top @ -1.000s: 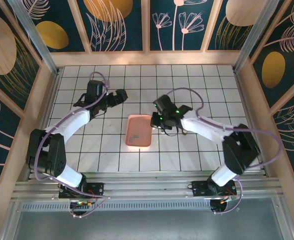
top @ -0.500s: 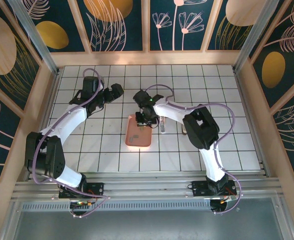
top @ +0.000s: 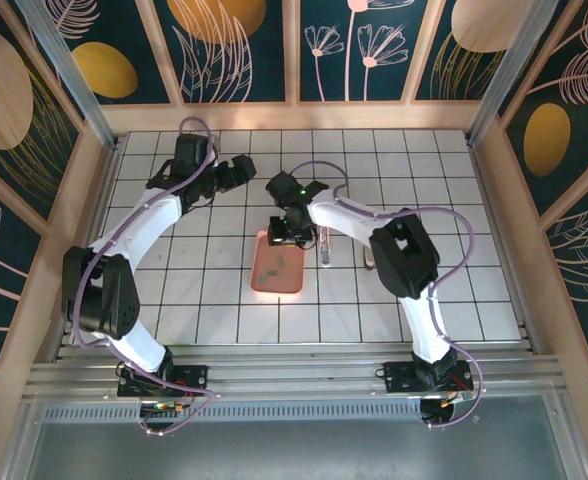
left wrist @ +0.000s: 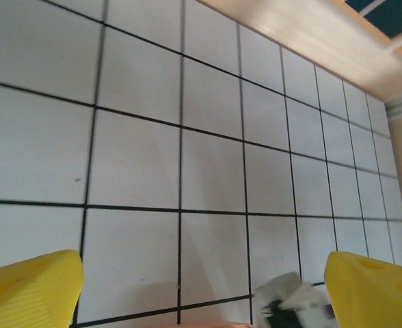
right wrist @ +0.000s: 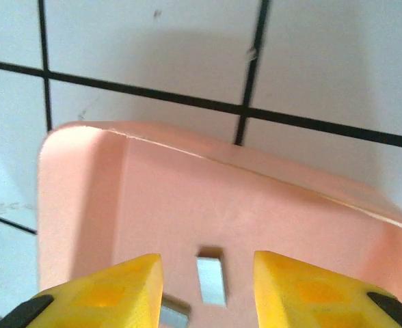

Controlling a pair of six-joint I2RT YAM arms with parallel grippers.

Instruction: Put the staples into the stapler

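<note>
Table: white tiles with black grid lines, boxed in by a wooden frame and dark floral panels.
Left arm: white with black joints, reaching from the near left corner up toward the far left part of the table.
Left claw: spread wide and holding nothing. Seen from its own wrist camera, yellow fingers sit at the two bottom corners with bare tiles between them.
Blurred shape: white and black, at the bottom edge of the left wrist view, too blurred to identify.
Tray: pink, shallow, with rounded corners, near the middle of the table and nearer than the left claw and slightly to its right.
Staples: short grey strip lying flat on the tray floor, near its middle.
Second strip: grey, just beside the first, partly hidden under the left-hand fingertip of the right claw.
Right claw: pointing down over the far end of the tray. Fingertips yellow and narrowly parted, with the first strip in the gap and touching neither, nothing gripped.
Right arm: white and black, bent from the near right base across to the tray.
Grey item: small, on the tiles just right of the tray, too small to identify.
</note>
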